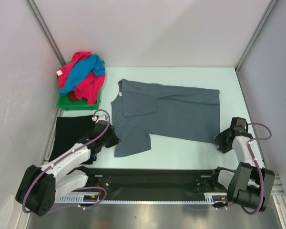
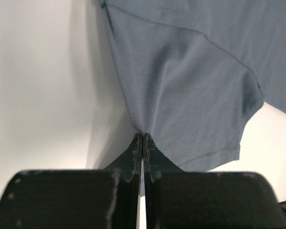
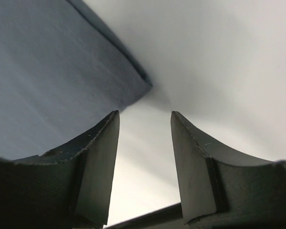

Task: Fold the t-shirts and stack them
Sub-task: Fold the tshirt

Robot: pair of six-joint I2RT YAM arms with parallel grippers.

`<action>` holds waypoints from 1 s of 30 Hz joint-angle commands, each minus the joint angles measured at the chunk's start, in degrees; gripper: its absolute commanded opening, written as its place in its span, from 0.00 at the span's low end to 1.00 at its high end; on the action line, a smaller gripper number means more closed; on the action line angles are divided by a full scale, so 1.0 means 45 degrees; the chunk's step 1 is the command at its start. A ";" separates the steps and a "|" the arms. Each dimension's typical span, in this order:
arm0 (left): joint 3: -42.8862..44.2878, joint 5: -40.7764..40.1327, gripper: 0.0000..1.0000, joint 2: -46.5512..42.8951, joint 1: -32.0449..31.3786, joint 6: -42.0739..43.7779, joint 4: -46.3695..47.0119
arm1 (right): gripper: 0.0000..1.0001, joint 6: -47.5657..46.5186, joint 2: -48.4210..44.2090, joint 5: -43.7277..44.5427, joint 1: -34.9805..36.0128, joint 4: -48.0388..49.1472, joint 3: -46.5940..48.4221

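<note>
The left arm lies low and stretched toward the slate-grey t-shirt (image 1: 167, 112), its left hand (image 1: 110, 137) at that shirt's near-left edge, by the lower sleeve. The jaws are fully closed and pinch the grey cloth at the edge, so it rises in a small peak to the fingertips.

The right arm bends up at the shirt's near-right corner. The right hand (image 1: 220, 140) points down at that corner, jaws partly apart with nothing between them.

Far-left of the grey shirt, a green tray (image 1: 69, 104) holds a heap of pink garment (image 1: 90, 86) and blue garment (image 1: 85, 70). A black t-shirt (image 1: 69, 133) lies flat on the desk (image 1: 181, 152) just left of the grey shirt, partly under the left arm.

Only the left wrist view shows the pinch itself (image 2: 143, 136). Only the right wrist view shows the shirt's corner stopping just short of the left finger (image 3: 101, 157).
</note>
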 commanded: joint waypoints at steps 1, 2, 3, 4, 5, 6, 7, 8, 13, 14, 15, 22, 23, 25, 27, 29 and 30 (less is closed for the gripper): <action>0.0152 0.0292 0.00 -0.0452 -0.0068 0.0646 0.0708 | 0.51 0.0275 0.0299 0.0134 -0.0306 0.1006 0.0057; 0.0171 0.0253 0.00 -0.0490 -0.0068 0.0743 0.0728 | 0.51 0.0256 0.0377 0.0075 -0.0345 0.1065 0.0076; 0.0249 0.0194 0.00 -0.0491 -0.0068 0.0822 0.0728 | 0.51 0.0294 0.0436 0.0075 -0.0404 0.1220 0.0077; 0.0288 0.0136 0.00 -0.0471 -0.0068 0.0900 0.0689 | 0.51 0.0295 0.0495 0.0075 -0.0424 0.1299 0.0096; 0.0385 0.0097 0.00 -0.0491 -0.0068 0.0959 0.0669 | 0.50 0.0256 0.0631 0.0094 -0.0462 0.1339 0.0115; 0.0405 0.0077 0.00 -0.0491 -0.0068 0.0959 0.0669 | 0.50 0.0333 0.0709 0.0094 -0.0521 0.1358 0.0135; 0.0406 0.0096 0.00 -0.0491 -0.0068 0.0979 0.0669 | 0.48 0.0353 0.0788 0.0094 -0.0521 0.1455 0.0135; 0.0386 0.0212 0.00 -0.0471 -0.0068 0.0921 0.0708 | 0.48 0.0372 0.0943 0.0133 -0.0541 0.1476 0.0154; 0.0347 0.0116 0.00 -0.0452 -0.0068 0.0862 0.0747 | 0.43 0.0490 0.1218 0.0192 -0.0599 0.1826 0.0077; 0.0386 0.0096 0.00 -0.0471 -0.0068 0.0881 0.0747 | 0.42 0.0490 0.1295 0.0192 -0.0619 0.1866 0.0077; 0.0405 0.0058 0.00 -0.0452 -0.0068 0.0881 0.0709 | 0.41 0.0471 0.1412 0.0192 -0.0638 0.1963 0.0077; 0.0445 -0.0080 0.00 -0.0549 -0.0068 0.0764 0.0552 | 0.24 0.0490 0.1434 0.0074 -0.0678 0.1886 -0.0079; 0.0464 -0.0118 0.00 -0.0569 -0.0068 0.0706 0.0552 | 0.23 0.0451 0.1375 0.0113 -0.0678 0.1867 -0.0138; 0.0484 -0.0138 0.00 -0.0569 -0.0068 0.0647 0.0513 | 0.23 0.0373 0.1355 0.0172 -0.0678 0.1788 -0.0158; 0.0522 -0.0158 0.00 -0.0530 -0.0068 0.0569 0.0513 | 0.18 0.0218 0.1432 0.0192 -0.0678 0.1788 -0.0119; 0.0601 -0.0235 0.00 -0.0530 -0.0068 0.0588 0.0377 | 0.09 0.0119 0.1530 0.0192 -0.0678 0.1574 -0.0041; 0.0717 -0.0236 0.00 -0.0530 -0.0049 0.0607 0.0338 | 0.06 0.0003 0.1511 0.0192 -0.0678 0.1322 0.0075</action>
